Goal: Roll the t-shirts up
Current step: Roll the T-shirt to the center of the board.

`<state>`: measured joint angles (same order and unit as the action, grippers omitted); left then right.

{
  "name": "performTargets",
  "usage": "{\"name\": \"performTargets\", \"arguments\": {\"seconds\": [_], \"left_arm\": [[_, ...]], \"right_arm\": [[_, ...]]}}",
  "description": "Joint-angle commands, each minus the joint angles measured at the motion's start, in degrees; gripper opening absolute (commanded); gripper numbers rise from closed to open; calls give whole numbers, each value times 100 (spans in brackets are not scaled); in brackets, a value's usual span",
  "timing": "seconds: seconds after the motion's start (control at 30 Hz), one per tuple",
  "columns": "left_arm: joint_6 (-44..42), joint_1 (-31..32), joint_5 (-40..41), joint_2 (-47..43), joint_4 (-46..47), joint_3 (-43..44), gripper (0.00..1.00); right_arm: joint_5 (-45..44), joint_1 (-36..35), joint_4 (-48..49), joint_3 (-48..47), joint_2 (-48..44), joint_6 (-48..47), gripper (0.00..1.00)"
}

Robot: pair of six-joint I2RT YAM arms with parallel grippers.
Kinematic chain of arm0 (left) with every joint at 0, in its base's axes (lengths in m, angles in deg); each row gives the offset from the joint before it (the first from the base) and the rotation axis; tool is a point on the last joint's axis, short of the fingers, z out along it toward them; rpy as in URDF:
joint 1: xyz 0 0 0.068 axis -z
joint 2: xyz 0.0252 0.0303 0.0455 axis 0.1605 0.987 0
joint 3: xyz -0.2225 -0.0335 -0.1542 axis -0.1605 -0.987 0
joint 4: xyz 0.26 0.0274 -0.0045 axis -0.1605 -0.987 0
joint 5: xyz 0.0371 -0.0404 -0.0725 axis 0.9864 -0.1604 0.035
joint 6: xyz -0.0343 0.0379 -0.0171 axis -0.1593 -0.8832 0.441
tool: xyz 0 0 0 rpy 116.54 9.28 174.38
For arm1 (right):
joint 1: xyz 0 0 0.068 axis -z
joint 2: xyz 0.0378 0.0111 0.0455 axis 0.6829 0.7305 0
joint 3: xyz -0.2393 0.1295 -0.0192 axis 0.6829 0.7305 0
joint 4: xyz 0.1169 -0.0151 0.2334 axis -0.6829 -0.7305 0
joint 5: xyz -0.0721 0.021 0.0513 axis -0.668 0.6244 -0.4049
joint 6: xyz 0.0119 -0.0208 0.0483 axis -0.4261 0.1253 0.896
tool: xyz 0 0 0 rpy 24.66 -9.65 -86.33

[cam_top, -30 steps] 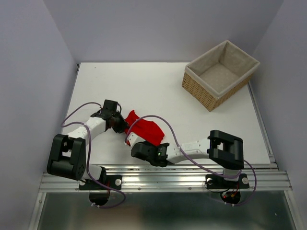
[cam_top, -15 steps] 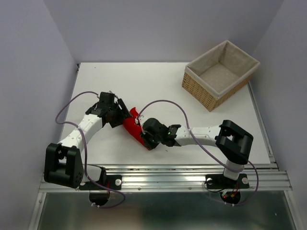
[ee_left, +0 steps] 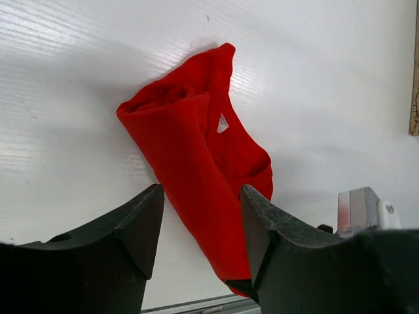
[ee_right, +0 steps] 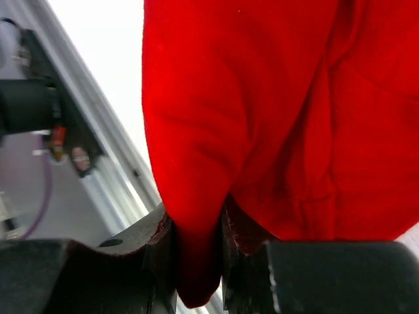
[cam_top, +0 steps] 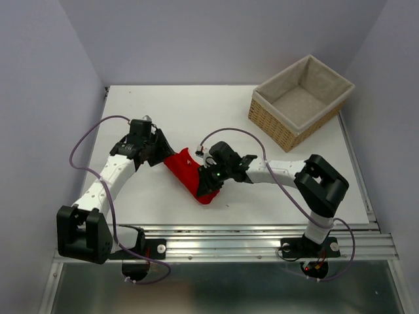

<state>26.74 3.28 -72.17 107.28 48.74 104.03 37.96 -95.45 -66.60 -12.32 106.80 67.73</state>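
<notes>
Top external: t-shirt (cam_top: 185, 171) bundle, long axis diagonal far-left to near-right; right jaws grasping it, left jaws released.

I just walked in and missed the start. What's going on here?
Two robot arms are working on a red t-shirt on the white table. The shirt lies bunched into a long, partly rolled strip. The right end effector is shut on a fold of it, while the left end effector stands open by the shirt's other end, gripping nothing. A wicker basket sits at the far right corner.
</notes>
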Motion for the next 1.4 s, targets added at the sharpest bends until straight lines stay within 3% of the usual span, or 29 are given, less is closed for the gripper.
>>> {"name": "performTargets", "arguments": {"seconds": [0.0,0.2,0.3,0.33,1.17,1.3,1.37], "left_arm": [[-251,-12,-253,-244,82,-102,58],[-347,32,-605,-253,364,-374,31],[-365,67,-702,-96,451,-480,2],[-365,76,-719,-52,460,-498,0],[-471,111,-746,1636,1137,-41,0],[-479,111,-772,1873,1216,29,0],[-532,111,-772,2023,1234,82,0]], "right_arm": [[1299,254,621,21,108,713,1],[1924,501,1210,188,389,1145,1],[2047,562,1351,267,538,1268,1],[2082,562,1368,284,565,1295,1],[1925,843,1782,785,583,1559,1],[1740,896,1712,882,477,1497,12],[1618,896,1606,935,408,1436,23]]}}
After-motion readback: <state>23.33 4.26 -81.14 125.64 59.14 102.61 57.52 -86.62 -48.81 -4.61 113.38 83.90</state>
